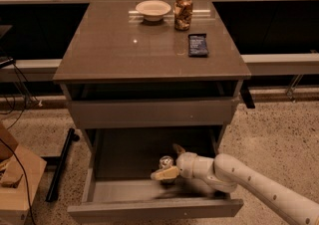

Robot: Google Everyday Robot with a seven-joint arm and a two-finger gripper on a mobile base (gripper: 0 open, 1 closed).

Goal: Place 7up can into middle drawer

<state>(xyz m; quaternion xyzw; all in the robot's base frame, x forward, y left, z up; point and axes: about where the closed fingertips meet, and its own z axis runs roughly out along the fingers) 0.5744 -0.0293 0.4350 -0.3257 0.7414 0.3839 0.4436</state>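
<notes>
The gripper (165,164) is down inside the middle drawer (154,209), which is pulled well out at the bottom of a grey cabinet (124,50). It sits at the end of a white arm (259,186) that reaches in from the lower right, over the drawer's right wall. The 7up can (166,160) stands upright on the drawer floor, near the middle and closer to the front lip than to the back. Its silver top faces up and a little of its pale body shows below. No brand lettering on it can be read from here. The gripper is right around the can, but it is open, not clamped on the can.

Above, a second drawer (149,113) with a taller flat front stands slightly open under the cabinet top. Three things lie on that top, toward the back. A shallow cream bowl (153,9) is on the left. Just beside it, to the right, stands an orange-brown patterned can (183,12), whose print cannot be made out. A dark flat packet (198,45) lies a little nearer the front, with pale markings too faint to read.

The floor (279,129) is speckled stone. At the lower left is part of a cardboard box (17,179), with a black bar (61,164) lying between it and the cabinet.
</notes>
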